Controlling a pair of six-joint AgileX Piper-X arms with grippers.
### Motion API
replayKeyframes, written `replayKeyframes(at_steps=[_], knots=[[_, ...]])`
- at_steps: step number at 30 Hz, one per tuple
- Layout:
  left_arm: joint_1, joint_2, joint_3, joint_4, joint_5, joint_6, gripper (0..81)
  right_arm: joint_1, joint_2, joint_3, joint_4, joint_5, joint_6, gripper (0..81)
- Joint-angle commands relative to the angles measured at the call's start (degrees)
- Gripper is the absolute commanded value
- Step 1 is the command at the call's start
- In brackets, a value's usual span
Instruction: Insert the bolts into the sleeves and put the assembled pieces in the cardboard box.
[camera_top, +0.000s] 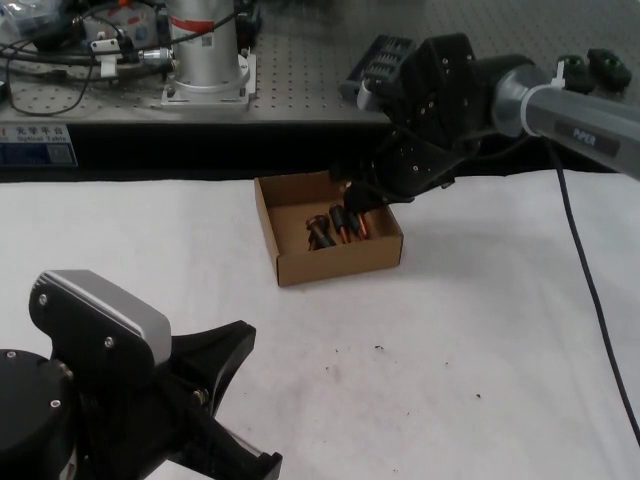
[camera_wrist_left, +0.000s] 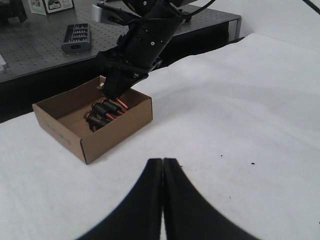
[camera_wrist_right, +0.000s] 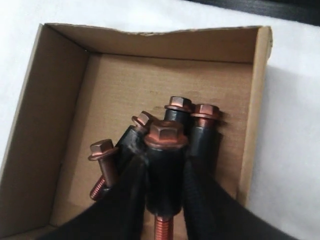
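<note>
An assembled piece (camera_wrist_right: 166, 134), a copper bolt through a black sleeve, is clamped between the fingers of the right gripper (camera_wrist_right: 164, 172), low over the cardboard box (camera_wrist_right: 60, 100). Four other bolt heads (camera_wrist_right: 205, 111) are counted lying in the box, making five in all; at least three are seated in sleeves. The placing step is judged to be in hand: next, the fingers must be opened and lifted clear. The left gripper (camera_wrist_left: 163, 167), closed and empty, is seen over the white cloth (camera_top: 450, 350), well apart.
</note>
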Motion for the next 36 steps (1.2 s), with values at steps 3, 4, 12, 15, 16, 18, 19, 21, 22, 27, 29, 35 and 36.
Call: replayKeyframes(at_steps=[3, 4, 12, 15, 16, 18, 19, 21, 22, 27, 29, 35, 36], knots=[[-0.1, -0.6, -0.6, -0.2, -0.8, 0.6, 0.7, -0.4, -0.3, -0.7, -0.7, -4.0, -0.1, 27.0], [-0.1, -0.6, -0.6, -0.2, -0.8, 0.6, 0.7, -0.4, -0.3, -0.7, -0.7, -4.5, 0.2, 27.0], [-0.1, -0.6, -0.6, -0.2, -0.8, 0.6, 0.7, 0.2, -2.1, -0.9, -0.5, -6.3, 1.2, 35.1], [-0.1, -0.6, -0.6, -0.2, -0.8, 0.6, 0.7, 0.5, -4.2, -0.9, -0.3, -8.6, 1.2, 34.9], [-0.1, -0.6, -0.6, -0.2, -0.8, 0.6, 0.7, 0.7, -5.2, -0.9, 0.4, -8.9, 1.0, 34.9], [-0.1, -0.6, -0.6, -0.3, -0.8, 0.6, 0.7, 1.0, -7.6, -0.9, 2.7, -8.9, -1.0, 34.9], [-0.1, -0.6, -0.6, -0.6, -0.8, 0.6, 0.7, 1.3, -8.8, -0.9, 4.5, -8.9, -3.1, 34.9], [-0.1, -0.6, -0.6, -1.4, -0.8, 0.6, 0.7, 1.8, -11.1, -0.9, 8.7, -7.7, -6.9, 34.9], [-0.1, -0.6, -0.6, -1.8, -0.8, 0.6, 0.7, 2.1, -12.3, -0.9, 11.1, -6.1, -8.9, 34.9], [-0.1, -0.6, -0.6, -2.8, -5.5, 0.6, 0.7, 3.7, -17.9, -0.6, 21.0, 2.6, -15.0, 34.9], [-0.1, -0.6, -0.6, -2.8, -7.1, 0.6, 0.7, 4.2, -20.1, 0.5, 22.5, 2.5, -15.4, 34.9], [-0.1, -0.6, -0.4, -3.1, -7.2, 0.5, 0.7, 6.1, -30.5, 9.6, 20.7, 2.5, -15.5, 30.9], [-0.1, -0.6, -0.1, -3.6, -7.2, 0.0, 0.7, 6.4, -32.8, 12.1, 19.4, 2.5, -15.5, 28.9]])
